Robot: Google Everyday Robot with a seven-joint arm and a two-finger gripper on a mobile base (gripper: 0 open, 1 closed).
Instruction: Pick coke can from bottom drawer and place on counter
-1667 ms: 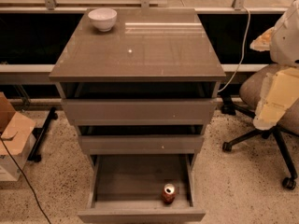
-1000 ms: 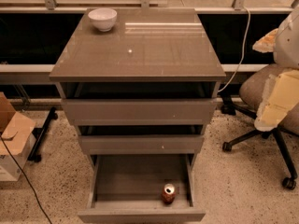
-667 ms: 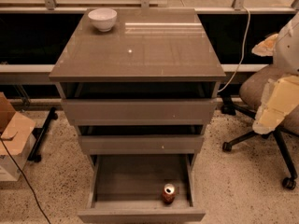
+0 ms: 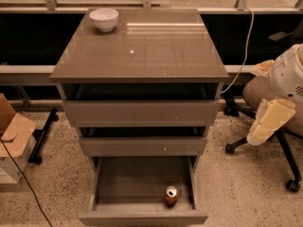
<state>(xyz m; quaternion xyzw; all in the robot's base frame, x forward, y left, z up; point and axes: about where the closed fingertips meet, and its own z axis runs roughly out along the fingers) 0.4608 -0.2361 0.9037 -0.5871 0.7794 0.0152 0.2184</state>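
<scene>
Three drawers sit in a grey-brown cabinet, one on top of the other. The bottom drawer (image 4: pixel 142 217) is pulled out far, and you can see right into it. A coke can (image 4: pixel 171 196) stands up straight inside it, near the front wall and over to the right. The can is red with a silver top.

The gripper (image 4: pixel 267 123) is far off to the right side, at the end of a white arm (image 4: pixel 289 74). It looks pale yellow and points down and to the left. It hangs in the air in front of a chair (image 4: pixel 289 161), well apart from the can and the cabinet. It is spread wide apart. It is not holding the can.

The counter (image 4: pixel 142 51) is the shiny flat top of the cabinet. Light shines on it. A white bowl (image 4: pixel 103 19) sits on its back left corner.

The two upper drawers are pulled out just a little, with dark gaps above them. The middle drawer (image 4: pixel 142 145) sticks out less than the bottom one.

The floor (image 4: pixel 236 188) is pale with lots of small dark specks. The chair has wheels on its legs. A cardboard box (image 4: pixel 14 136) sits on the floor at the left. A thin white cord (image 4: pixel 246 41) hangs down behind the cabinet on the right.
</scene>
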